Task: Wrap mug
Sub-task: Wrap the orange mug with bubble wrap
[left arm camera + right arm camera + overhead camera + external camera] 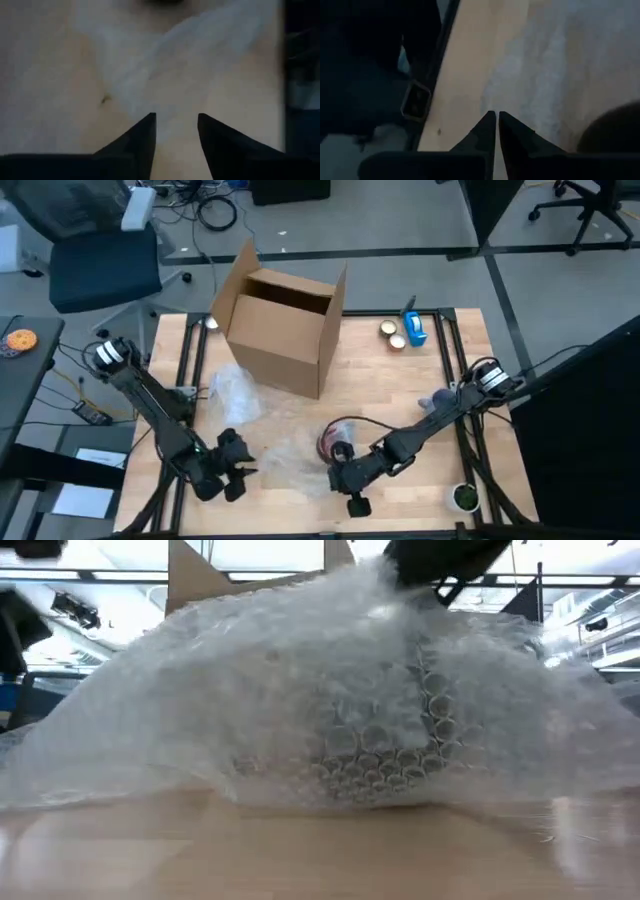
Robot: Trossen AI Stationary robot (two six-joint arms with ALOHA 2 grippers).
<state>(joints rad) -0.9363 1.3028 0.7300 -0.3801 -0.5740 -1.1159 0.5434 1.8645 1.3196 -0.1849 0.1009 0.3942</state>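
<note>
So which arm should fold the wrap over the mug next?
Probably right. Its gripper sits right beside the mug, jaws nearly shut, at the bubble wrap's edge. The left gripper is open, across the sheet from the mug.

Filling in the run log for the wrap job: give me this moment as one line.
task: wrap mug | left gripper: open, over bubble wrap edge | right gripper: shut, beside mug | mug on wrap, not yet covered | box open behind

Wooden table (400, 395) — cardboard box (283, 330), bubble wrap (295, 450), mug (335, 442), tape rolls (392, 333).
</note>
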